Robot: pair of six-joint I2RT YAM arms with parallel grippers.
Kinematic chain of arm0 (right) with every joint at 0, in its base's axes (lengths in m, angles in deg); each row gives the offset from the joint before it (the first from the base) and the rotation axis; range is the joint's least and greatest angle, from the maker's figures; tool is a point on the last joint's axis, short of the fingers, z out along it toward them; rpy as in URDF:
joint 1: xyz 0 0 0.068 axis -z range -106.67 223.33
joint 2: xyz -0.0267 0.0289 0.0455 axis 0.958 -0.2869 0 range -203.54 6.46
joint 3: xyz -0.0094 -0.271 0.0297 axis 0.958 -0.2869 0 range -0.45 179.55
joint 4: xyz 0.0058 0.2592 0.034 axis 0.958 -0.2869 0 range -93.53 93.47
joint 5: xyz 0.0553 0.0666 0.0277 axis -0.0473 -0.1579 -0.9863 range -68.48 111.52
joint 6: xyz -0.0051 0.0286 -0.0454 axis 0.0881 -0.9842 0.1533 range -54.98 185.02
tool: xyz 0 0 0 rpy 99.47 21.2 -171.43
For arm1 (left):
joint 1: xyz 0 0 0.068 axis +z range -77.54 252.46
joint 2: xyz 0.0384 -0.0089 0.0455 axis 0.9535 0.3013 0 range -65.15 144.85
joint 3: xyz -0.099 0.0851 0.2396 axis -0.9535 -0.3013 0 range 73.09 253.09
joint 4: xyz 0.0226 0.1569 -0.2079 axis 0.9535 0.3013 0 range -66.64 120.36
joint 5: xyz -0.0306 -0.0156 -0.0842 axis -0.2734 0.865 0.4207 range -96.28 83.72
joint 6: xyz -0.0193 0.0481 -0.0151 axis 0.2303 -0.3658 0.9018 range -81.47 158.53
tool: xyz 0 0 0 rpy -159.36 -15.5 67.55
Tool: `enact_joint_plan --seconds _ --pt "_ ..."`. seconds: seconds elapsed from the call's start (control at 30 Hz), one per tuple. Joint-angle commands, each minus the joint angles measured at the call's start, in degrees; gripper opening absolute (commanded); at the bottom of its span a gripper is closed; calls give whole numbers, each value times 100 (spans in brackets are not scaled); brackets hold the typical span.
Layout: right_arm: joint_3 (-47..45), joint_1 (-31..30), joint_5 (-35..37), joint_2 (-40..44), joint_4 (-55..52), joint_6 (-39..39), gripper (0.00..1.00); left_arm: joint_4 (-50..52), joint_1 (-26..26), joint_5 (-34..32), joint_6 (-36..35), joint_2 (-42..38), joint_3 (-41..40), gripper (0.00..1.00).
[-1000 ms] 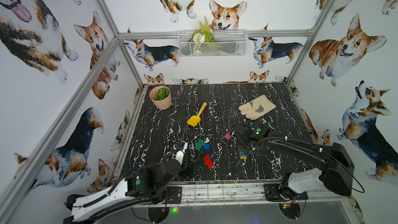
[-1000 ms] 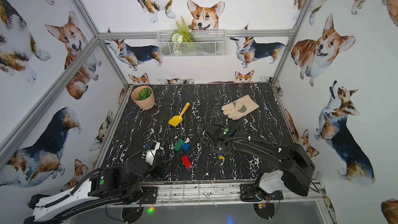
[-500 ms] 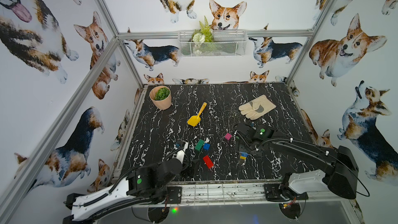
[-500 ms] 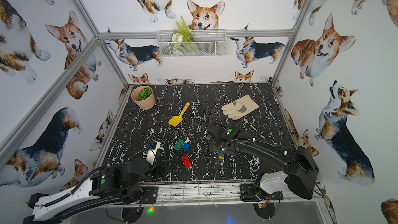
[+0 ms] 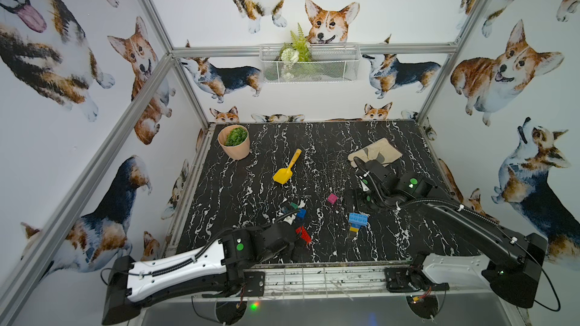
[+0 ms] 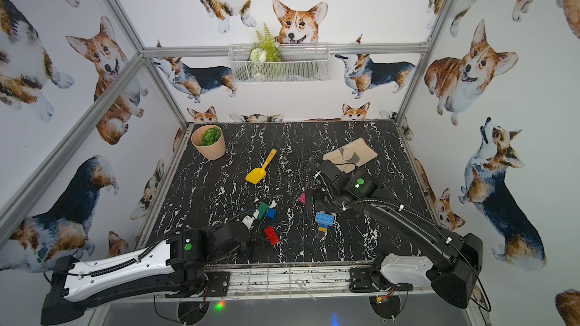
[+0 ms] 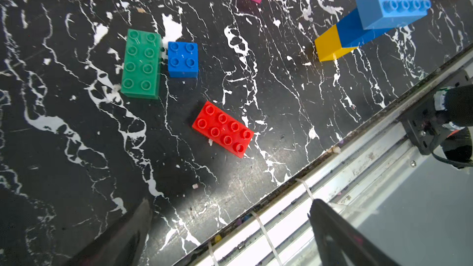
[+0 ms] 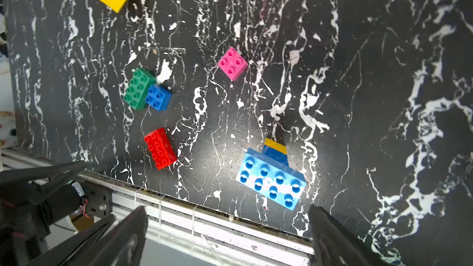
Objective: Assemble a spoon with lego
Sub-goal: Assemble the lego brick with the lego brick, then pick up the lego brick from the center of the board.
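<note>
A partly built spoon [image 5: 357, 221] stands free on the black marble table [image 5: 251, 183]: a yellow and dark blue stem topped by a wide light blue brick [image 8: 272, 175]. Loose lego lies to its left in both top views: a green brick [image 6: 263, 208], a dark blue one [image 6: 271, 213], a red one [image 6: 271, 235] and a pink one [image 6: 302, 198]. My right gripper [image 5: 357, 203] hovers open just behind the stack, nothing between its fingers. My left gripper [image 7: 230, 226] is open and empty over the table's front edge, near the red brick [image 7: 222, 129].
A yellow toy shovel [image 5: 286, 170] lies mid-table, a tan glove [image 5: 375, 153] at the back right, and a potted plant [image 5: 235, 141] in the back left corner. A wire basket [image 5: 309, 64] hangs on the rear wall. A metal rail [image 5: 314, 277] runs along the front edge.
My right gripper has opened wide and drawn back and up from the blue and yellow stack, which stays standing on the table. The left arm has moved to the right.
</note>
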Motion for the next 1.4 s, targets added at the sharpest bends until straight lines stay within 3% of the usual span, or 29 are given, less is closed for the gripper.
enact_joint_plan --seconds 0.0,0.07,0.17,0.37,0.47,0.67,0.9,1.33,1.37 --pt "46 33 -344 -31 -121 704 100 -335 139 387 235 657 -42 100" --pt "-75 35 -458 39 39 735 100 -425 248 489 320 914 -17 100" --pt "-389 -16 -1198 246 532 874 99 -288 434 325 399 929 176 100" --pt "-226 -937 -844 -186 470 767 99 104 1822 619 273 -301 98 100" --pt "178 -1488 -595 -1008 482 587 98 697 2256 206 113 -1045 438 100" --pt "987 -1769 -857 -2466 807 487 88 2172 2277 -1090 149 -2166 1491 100" --pt "2342 -2115 -738 -4304 89 849 74 2682 2277 -1192 152 -2590 1800 100" --pt "2235 -2124 -770 -4926 437 762 64 2658 2276 -1045 -74 -2761 1778 100" --pt "2227 -2122 -762 -4950 457 756 60 2648 2279 -1042 -80 -2769 1775 100"
